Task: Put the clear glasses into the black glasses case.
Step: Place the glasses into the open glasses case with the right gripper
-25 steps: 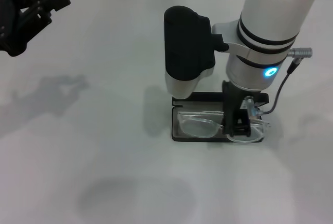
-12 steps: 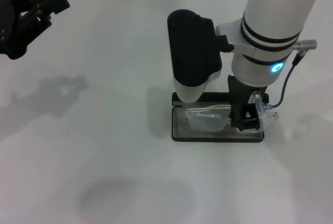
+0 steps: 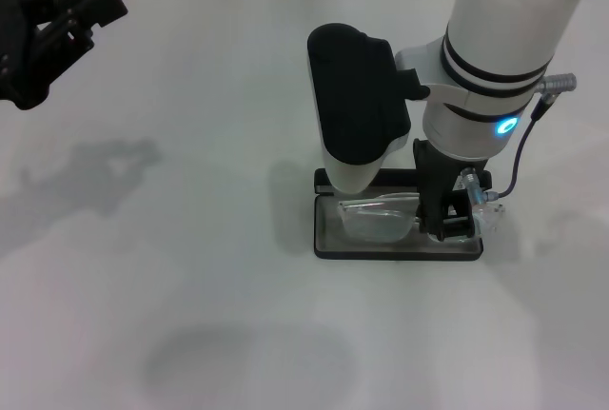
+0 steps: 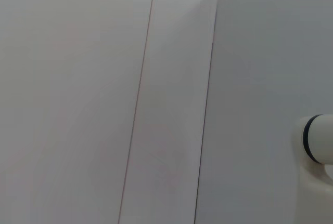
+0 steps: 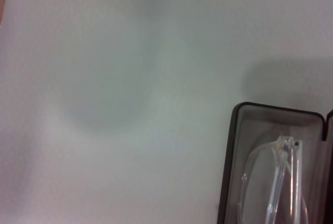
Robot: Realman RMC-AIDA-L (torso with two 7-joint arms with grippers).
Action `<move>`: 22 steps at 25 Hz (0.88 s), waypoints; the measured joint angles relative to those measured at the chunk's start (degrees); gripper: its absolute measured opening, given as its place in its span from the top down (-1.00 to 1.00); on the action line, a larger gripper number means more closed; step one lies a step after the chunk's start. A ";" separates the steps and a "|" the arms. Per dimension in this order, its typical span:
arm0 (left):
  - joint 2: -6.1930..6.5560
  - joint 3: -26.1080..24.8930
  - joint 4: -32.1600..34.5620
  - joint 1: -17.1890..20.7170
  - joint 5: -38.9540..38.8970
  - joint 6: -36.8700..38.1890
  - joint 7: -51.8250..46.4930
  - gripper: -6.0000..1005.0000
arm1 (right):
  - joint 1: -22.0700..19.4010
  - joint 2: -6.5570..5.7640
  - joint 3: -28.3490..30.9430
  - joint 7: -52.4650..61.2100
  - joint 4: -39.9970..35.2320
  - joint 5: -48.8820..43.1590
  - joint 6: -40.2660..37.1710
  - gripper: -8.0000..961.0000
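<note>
The black glasses case (image 3: pixel 326 244) lies open on the white table, right of centre in the head view, its grey lining showing. The clear glasses (image 3: pixel 379 220) rest inside it, with their right end sticking out past the case's right edge. My right gripper (image 3: pixel 450 227) reaches straight down into the right part of the case and is shut on the glasses near that end. In the right wrist view, the case's rim (image 5: pixel 229 182) and one clear lens (image 5: pixel 260 193) show at a corner. My left gripper (image 3: pixel 88 3) hangs nearly shut at the far left, well away.
The right arm's bulky white and black wrist (image 3: pixel 357 106) covers the back of the case and its lid. The white table (image 3: pixel 190 267) extends left and toward me. The left wrist view shows only pale wall panels and a bit of the right arm (image 4: pixel 318 146).
The right gripper shifted right and back, carrying the glasses a little way with it. In the last half second it barely moved. The left arm stayed parked.
</note>
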 joint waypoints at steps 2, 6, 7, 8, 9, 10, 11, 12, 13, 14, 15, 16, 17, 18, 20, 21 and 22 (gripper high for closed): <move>0.00 0.00 -0.18 -0.01 0.00 -0.01 0.01 0.63 | -0.17 0.00 0.00 -0.60 0.13 0.00 0.18 0.85; 0.36 0.00 -2.03 -0.40 -0.28 -0.05 0.65 0.63 | -0.77 0.00 0.18 -1.36 0.26 -0.03 0.54 0.85; 0.47 0.00 -2.52 -0.50 -0.36 -0.05 0.89 0.62 | -0.88 0.00 0.25 -1.52 0.27 -0.03 0.56 0.85; 0.53 0.00 -2.77 -0.54 -0.38 -0.05 1.00 0.62 | -0.96 0.00 0.32 -1.70 0.27 -0.03 0.58 0.85; 0.57 0.00 -2.98 -0.57 -0.39 -0.05 1.13 0.62 | -1.00 0.00 0.36 -1.87 0.28 -0.03 0.61 0.85; 0.60 0.00 -3.03 -0.58 -0.38 -0.05 1.19 0.62 | -1.04 0.00 0.37 -2.01 0.30 -0.03 0.62 0.85; 0.62 0.00 -3.05 -0.58 -0.38 -0.04 1.21 0.62 | -1.04 0.00 0.37 -2.19 0.32 -0.03 0.65 0.85; 0.61 0.00 -3.06 -0.59 -0.37 -0.04 1.22 0.62 | -1.07 0.00 0.37 -2.27 0.34 -0.03 0.69 0.85; 0.62 0.00 -3.06 -0.59 -0.37 -0.04 1.22 0.62 | -1.11 0.00 0.39 -2.39 0.36 -0.03 0.75 0.85; 0.62 0.00 -3.06 -0.60 -0.37 -0.03 1.23 0.62 | -1.16 0.00 0.44 -2.54 0.39 -0.03 0.85 0.85; 0.62 0.00 -3.06 -0.60 -0.37 -0.02 1.23 0.62 | -1.18 0.00 0.45 -2.64 0.39 -0.03 0.93 0.85; 0.62 0.00 -3.06 -0.61 -0.37 0.00 1.23 0.62 | -1.20 0.00 0.45 -2.73 0.39 -0.03 1.04 0.85; 0.62 0.00 -3.06 -0.62 -0.38 0.02 1.23 0.62 | -1.23 0.00 0.45 -2.93 0.42 -0.03 1.15 0.85; 0.62 0.00 -3.06 -0.62 -0.38 0.05 1.23 0.62 | -1.26 0.00 0.45 -3.07 0.43 -0.03 1.23 0.85; 0.62 0.00 -3.06 -0.62 -0.38 0.07 1.23 0.62 | -1.32 0.00 0.45 -3.21 0.46 -0.03 1.42 0.85; 0.62 0.00 -3.06 -0.62 -0.38 0.08 1.23 0.62 | -1.35 0.00 0.45 -3.25 0.47 -0.03 1.51 0.85; 0.62 0.00 -3.06 -0.62 -0.38 0.08 1.23 0.62 | -1.35 -0.01 0.46 -3.25 0.47 -0.03 1.63 0.85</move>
